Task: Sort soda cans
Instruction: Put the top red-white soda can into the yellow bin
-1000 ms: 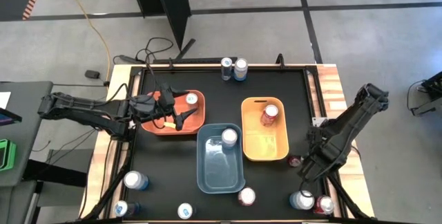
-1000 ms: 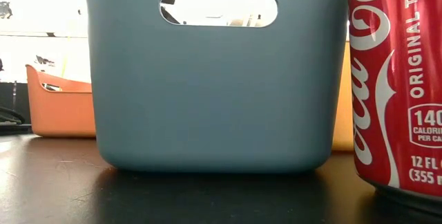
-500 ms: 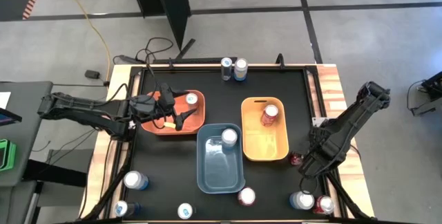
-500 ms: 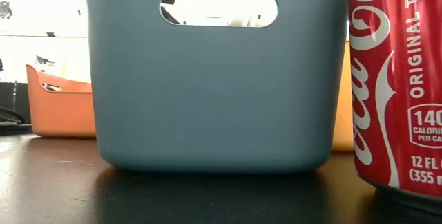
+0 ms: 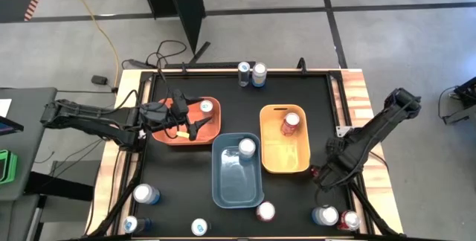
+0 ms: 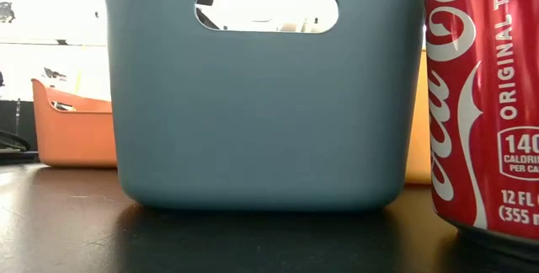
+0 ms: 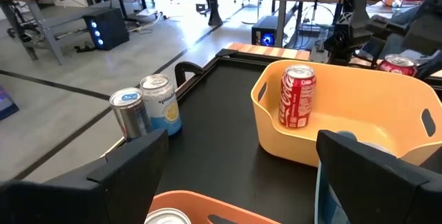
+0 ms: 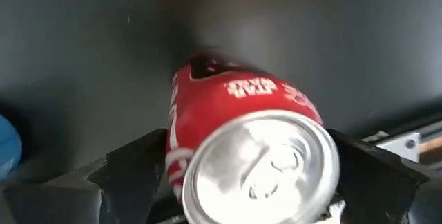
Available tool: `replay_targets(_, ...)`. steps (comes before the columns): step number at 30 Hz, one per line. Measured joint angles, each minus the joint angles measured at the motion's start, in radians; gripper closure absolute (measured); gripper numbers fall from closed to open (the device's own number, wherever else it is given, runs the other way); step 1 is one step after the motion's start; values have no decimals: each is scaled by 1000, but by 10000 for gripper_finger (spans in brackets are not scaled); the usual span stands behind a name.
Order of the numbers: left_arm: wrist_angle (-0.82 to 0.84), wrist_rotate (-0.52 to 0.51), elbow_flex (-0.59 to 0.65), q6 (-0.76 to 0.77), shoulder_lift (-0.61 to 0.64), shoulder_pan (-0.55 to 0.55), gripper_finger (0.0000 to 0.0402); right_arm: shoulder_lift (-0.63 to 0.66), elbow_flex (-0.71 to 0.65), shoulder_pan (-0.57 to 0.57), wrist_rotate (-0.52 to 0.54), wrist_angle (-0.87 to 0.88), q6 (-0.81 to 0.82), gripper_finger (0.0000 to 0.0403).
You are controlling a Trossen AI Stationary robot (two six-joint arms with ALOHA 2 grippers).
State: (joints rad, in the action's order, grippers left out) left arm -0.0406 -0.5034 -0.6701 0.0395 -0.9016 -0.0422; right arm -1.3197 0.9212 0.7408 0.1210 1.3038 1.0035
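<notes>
Soda cans stand scattered on the black table. My right gripper point(image 8: 252, 175) is open, coming from above over a red can point(image 8: 242, 134) that stands just off the yellow bin's near right corner point(image 5: 318, 172); one finger is on each side of the can's silver top. My left gripper point(image 7: 242, 169) is open and hovers over the orange bin point(image 5: 195, 126), which holds one can point(image 5: 206, 107). The blue bin holds one can point(image 5: 247, 147) and the yellow bin a red one point(image 5: 291, 122). Two cans stand at the far edge point(image 5: 251, 73). My right gripper has its fingers point(image 8: 135, 172) close beside the red can's upper rim point(image 8: 207, 162), pointing down from above. I cannot tell whether they touch it. The can stands on the table.
The orange bin point(image 5: 178, 133), blue bin point(image 5: 236, 185) and yellow bin point(image 5: 279, 159) sit mid-table. Loose cans stand along the near edge: three at the left point(image 5: 146, 193), a red one point(image 5: 265, 211) and two at the right point(image 5: 335, 217). The low view shows the blue bin point(image 6: 253, 96) and a red can point(image 6: 484, 104).
My right gripper has moved toward the table's left and slightly toward its far edge, closing in over the red can beside the yellow bin. The left arm and the cans have kept still.
</notes>
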Motion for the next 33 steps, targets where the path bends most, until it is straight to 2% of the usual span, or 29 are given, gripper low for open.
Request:
replay_targets(6, 0, 0, 0, 0, 0, 0, 36, 0, -61, -30, -17, -113, -52, 13)
replay_targets(15, 0, 0, 0, -1, 0, 0, 36, 4, -117, -44, -66, -184, -88, 76)
replay_targets(20, -1, 0, 0, -1, 0, 0, 36, 3, -116, -44, -77, -184, -96, 78)
replay_targets(26, -3, 0, 0, -1, 0, 0, 36, -4, -47, -43, -109, -107, -101, 83)
replay_targets(33, -4, 0, 0, -2, 0, 0, 36, -3, 81, -44, -99, 40, -115, 84)
